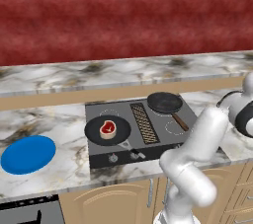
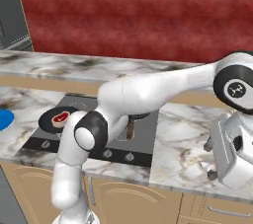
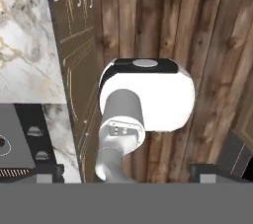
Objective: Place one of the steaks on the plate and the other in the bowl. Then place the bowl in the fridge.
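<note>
Marble counter [image 1: 59, 154] with a dark cooktop [image 1: 141, 146] set into it, backed by a raised marble ledge and a red wall. On the front left burner stands a black frying pan [image 1: 94, 130] holding the pink-red steak [image 1: 107, 129] with its white fat rim, lying flat at the pan's centre; the right base view shows the same pan [image 2: 47, 119] and steak [image 2: 62, 117] at the left of the cooktop. A second black frying pan [image 1: 164, 102] sits on the rear right burner, its brown handle [image 1: 180, 121] pointing toward the front right. A ridged griddle strip [image 1: 144, 122] runs between the two burner rows. The blue plate [image 1: 28, 154] lies bare on the counter, well apart to the left of the cooktop; its edge [image 2: 4, 118] is just visible at the left border of the right base view. A grey fridge [image 2: 11, 16] panel stands at the upper left of that view. The white arm [image 1: 195, 154] rises before the wooden cabinet fronts and bends to the right. The end effector's two dark fingertips [image 3: 203, 169] stand far apart at the bottom of the hand view, open and empty, looking down at the wooden floor [image 3: 197, 30], the cabinet doors [image 3: 79, 45] and a strip of counter [image 3: 24, 35].
</note>
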